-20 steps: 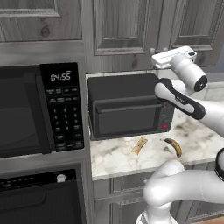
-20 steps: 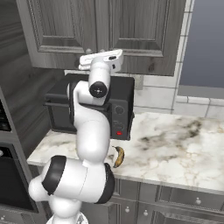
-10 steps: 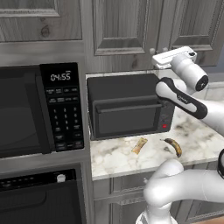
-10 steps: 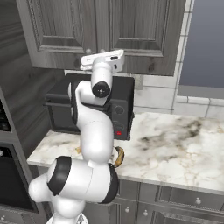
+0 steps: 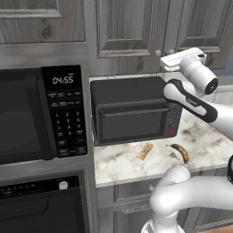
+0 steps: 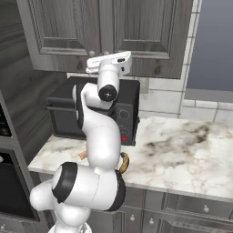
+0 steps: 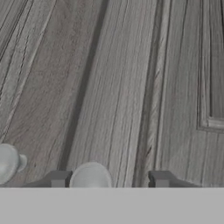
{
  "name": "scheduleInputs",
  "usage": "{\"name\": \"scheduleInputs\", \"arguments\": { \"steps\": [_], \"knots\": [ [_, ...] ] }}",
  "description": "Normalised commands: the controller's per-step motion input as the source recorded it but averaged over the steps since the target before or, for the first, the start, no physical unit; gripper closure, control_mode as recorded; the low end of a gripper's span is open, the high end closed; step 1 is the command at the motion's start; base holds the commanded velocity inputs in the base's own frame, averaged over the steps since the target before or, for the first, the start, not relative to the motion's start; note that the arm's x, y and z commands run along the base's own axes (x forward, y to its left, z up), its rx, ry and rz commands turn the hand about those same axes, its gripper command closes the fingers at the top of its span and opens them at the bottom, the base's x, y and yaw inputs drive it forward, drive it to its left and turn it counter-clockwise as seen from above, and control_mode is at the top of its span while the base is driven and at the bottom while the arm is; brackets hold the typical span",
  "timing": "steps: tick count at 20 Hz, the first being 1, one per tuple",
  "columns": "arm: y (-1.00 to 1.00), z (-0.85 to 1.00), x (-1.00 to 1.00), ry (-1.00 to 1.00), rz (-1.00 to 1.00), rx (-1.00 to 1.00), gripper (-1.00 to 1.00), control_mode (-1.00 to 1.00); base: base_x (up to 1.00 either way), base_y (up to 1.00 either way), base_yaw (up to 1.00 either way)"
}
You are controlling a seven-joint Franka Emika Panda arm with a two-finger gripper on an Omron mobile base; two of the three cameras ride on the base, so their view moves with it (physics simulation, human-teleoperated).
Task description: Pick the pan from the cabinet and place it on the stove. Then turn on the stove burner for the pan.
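The pan is not to be seen, presumably behind the shut cabinet door at frame top. Jaws stand apart around its round knob, not clamped. Opening, fetching, placing and the burner all remain.

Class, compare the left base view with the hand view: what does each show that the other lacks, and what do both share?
Left base view alone: the black microwave with its clock, the black toaster oven, the marble counter bearing a brown banana, and the white arm.

Hand view alone: the dark fingertips flanking one small round silver knob, with a second knob to its side.

Both share: the grey wood-grain cabinet doors, closed.
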Motion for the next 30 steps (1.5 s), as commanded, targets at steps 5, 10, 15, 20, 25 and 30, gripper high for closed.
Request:
{"name": "scheduleInputs", "arguments": {
  "steps": [5,10,15,20,25,30],
  "knots": [
    [0.0,0.0,0.01,0.0,0.0,0.0,1.0,-1.0,0.0,0.0,0.0],
    [0.08,0.0,0.0,0.02,0.0,-0.06,1.0,-1.0,0.0,0.0,0.0],
    [-0.03,0.0,-0.14,0.07,0.0,-0.05,1.0,-1.0,0.0,0.0,0.0],
    [-0.27,0.0,-0.35,0.1,0.0,-0.04,1.0,-1.0,0.0,0.0,0.0],
    [-0.34,0.0,-0.41,0.1,0.0,-0.04,1.0,-1.0,0.0,0.0,0.0],
    [-0.53,-0.07,-0.58,0.07,0.0,-0.02,1.0,-1.0,0.0,0.0,0.0]
  ]
}}
